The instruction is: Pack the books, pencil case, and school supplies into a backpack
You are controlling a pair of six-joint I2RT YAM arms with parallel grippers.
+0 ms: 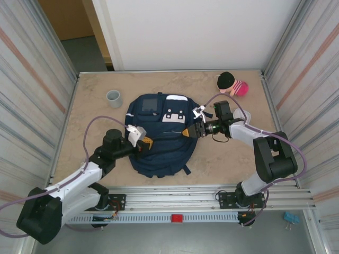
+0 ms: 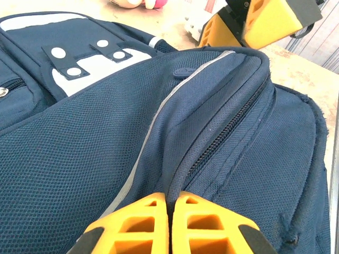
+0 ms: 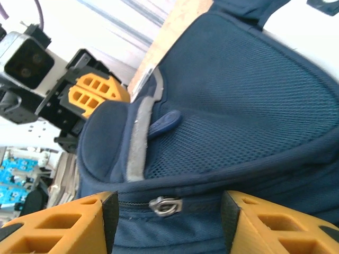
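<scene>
The backpack (image 1: 159, 159) lies flat on the table (image 1: 222, 164), between the two arms, with its front pocket turned up. Both grippers are at its middle, one on each side, facing each other across the bag.

The left gripper (image 2: 170, 200) has its jaws together. A thin fold of the navy fabric, just beside the zipper (image 2: 228, 132), runs straight into the line where the two jaws meet, so it seems that this gripper pinches the cloth. The reason is probably to hold the bag in place and to keep the zipper line tight, because soft cloth would otherwise follow any pull.

The right gripper (image 3: 167, 217) has its jaws apart and holds nothing. The metal zipper pull (image 3: 164, 204) sits directly between its two fingertips, close in front of it, and neither jaw appears to touch it. In this position, closing on the pull looks like the next step, and then drawing it away from the left gripper.

The zipper is closed as far as it can be seen, so packing has not begun. Far beyond the left gripper stands a grey cup (image 1: 114, 98), and far beyond the right gripper lies a plush toy (image 1: 232, 83).
</scene>
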